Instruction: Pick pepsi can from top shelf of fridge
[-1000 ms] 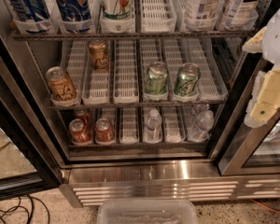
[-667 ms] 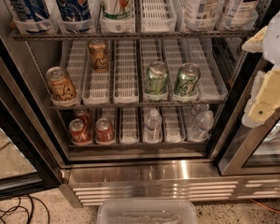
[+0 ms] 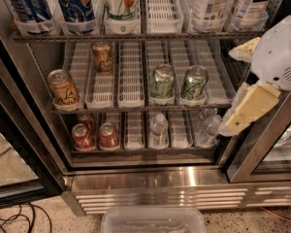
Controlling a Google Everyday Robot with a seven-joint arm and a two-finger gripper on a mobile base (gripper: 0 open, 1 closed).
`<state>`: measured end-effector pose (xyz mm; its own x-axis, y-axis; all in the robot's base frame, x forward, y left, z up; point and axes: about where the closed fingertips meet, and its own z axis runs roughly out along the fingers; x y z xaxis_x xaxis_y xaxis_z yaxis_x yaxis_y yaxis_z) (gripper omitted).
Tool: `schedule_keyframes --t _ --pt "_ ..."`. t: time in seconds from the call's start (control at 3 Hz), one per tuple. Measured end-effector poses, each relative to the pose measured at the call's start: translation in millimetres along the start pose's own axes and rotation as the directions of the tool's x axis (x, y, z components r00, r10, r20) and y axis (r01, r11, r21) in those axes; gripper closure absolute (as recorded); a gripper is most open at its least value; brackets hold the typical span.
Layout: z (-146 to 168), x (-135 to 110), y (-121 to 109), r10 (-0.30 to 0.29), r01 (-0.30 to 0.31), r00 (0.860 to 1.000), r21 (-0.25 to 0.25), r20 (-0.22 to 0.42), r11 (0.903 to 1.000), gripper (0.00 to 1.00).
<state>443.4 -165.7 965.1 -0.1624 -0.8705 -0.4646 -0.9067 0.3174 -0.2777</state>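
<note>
The pepsi can (image 3: 76, 3), dark blue with a round globe logo, stands on the top shelf (image 3: 136, 36) of the fridge (image 3: 160, 179), second lane from the left. It is cut off at the picture's top edge. A blue-and-white patterned can (image 3: 26, 4) stands to its left and a 7UP can (image 3: 121, 3) to its right. My gripper (image 3: 234, 89), white with cream fingers (image 3: 251, 107), hangs at the right side of the fridge opening, level with the middle rack. It is open, empty, and far right of and below the pepsi can.
Pale tall cans (image 3: 211, 4) stand at the top shelf's right. The middle rack holds brown cans (image 3: 63, 87) and green cans (image 3: 162, 81). The low rack holds red cans (image 3: 82, 136) and water bottles (image 3: 158, 129). A clear plastic bin (image 3: 153, 221) and cables (image 3: 14, 220) lie on the floor.
</note>
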Motion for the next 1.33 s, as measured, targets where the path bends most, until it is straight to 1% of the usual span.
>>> schedule_keyframes --t 0.33,0.67,1.0,1.33 --pt "23.0 -25.4 7.9 0.001 -0.005 0.988 0.029 0.157 0.9996 0.00" --pt "37.7 -56.0 11.9 -0.050 0.023 0.958 0.099 0.282 0.9948 0.00" --pt "43.9 -87.1 10.8 -0.128 0.065 0.911 0.170 0.391 0.9833 0.00" --pt "42.2 -118.0 10.2 -0.211 0.118 0.867 0.224 0.451 0.9673 0.00"
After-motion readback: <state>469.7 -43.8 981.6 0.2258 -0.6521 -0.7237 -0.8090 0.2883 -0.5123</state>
